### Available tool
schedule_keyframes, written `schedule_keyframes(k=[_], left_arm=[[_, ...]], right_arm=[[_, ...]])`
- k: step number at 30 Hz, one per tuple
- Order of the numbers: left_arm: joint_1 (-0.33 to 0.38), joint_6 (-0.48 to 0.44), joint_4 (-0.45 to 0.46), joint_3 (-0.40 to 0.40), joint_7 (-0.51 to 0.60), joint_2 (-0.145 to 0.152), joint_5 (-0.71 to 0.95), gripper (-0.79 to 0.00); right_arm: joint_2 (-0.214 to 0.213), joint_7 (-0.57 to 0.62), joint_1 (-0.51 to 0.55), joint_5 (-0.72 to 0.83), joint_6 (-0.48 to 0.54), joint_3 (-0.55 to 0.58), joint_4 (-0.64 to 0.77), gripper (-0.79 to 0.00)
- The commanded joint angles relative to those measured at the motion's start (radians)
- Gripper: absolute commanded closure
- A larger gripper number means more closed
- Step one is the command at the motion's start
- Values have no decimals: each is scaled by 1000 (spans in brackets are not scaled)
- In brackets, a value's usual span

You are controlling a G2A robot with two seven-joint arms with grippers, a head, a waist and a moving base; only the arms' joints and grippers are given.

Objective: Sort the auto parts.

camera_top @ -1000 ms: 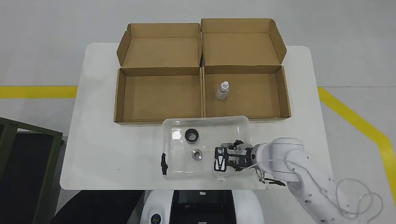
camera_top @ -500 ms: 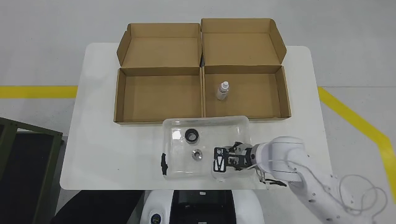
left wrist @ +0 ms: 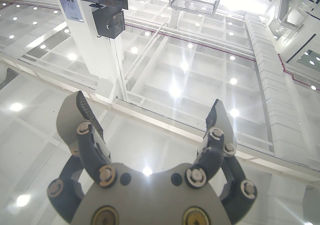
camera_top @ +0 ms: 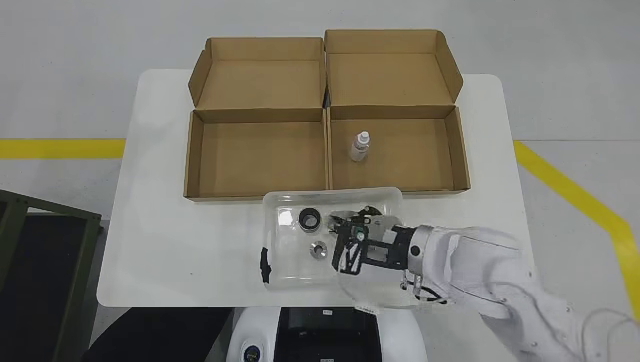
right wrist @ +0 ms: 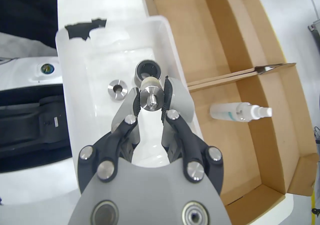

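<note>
My right gripper (right wrist: 150, 97) is shut on a silver cylindrical part (right wrist: 150, 97), held above the clear plastic bin (right wrist: 72, 80); the top view has this gripper (camera_top: 349, 243) over the bin's middle. A black ring bearing (right wrist: 147, 72) and a small silver conical nut (right wrist: 117, 88) lie on the bin floor, also seen as the bearing (camera_top: 311, 220) and nut (camera_top: 319, 251). A white spray bottle (camera_top: 360, 146) lies in the right cardboard box (camera_top: 455, 167). The left box (camera_top: 195, 157) holds nothing. My left gripper (left wrist: 150, 113) is open, pointing up at the ceiling.
Both cardboard boxes sit side by side behind the bin with their lids (camera_top: 330, 72) folded back. A strip of black tape (camera_top: 265, 265) marks the bin's near-left corner. White table (camera_top: 150, 232) lies bare to the left of the bin.
The right gripper has risen and shifted left toward the bin's middle, lifting the silver part off the bin floor.
</note>
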State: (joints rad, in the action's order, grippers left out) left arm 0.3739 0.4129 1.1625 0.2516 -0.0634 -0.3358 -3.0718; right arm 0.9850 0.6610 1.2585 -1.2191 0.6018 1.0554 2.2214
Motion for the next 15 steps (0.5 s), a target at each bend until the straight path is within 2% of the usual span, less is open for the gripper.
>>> schedule_keyframes(k=[1, 8, 15], left_arm=[[0, 0, 0, 0, 0, 0, 0, -785], [0, 0, 0, 0, 0, 0, 0, -785], [0, 0, 0, 0, 0, 0, 0, -785]], right_arm=[[2, -74, 9, -27, -28, 6, 13, 0], [11, -257, 29, -71, -153, 29, 111, 0], [27, -476, 7, -29, -206, 37, 101, 0]])
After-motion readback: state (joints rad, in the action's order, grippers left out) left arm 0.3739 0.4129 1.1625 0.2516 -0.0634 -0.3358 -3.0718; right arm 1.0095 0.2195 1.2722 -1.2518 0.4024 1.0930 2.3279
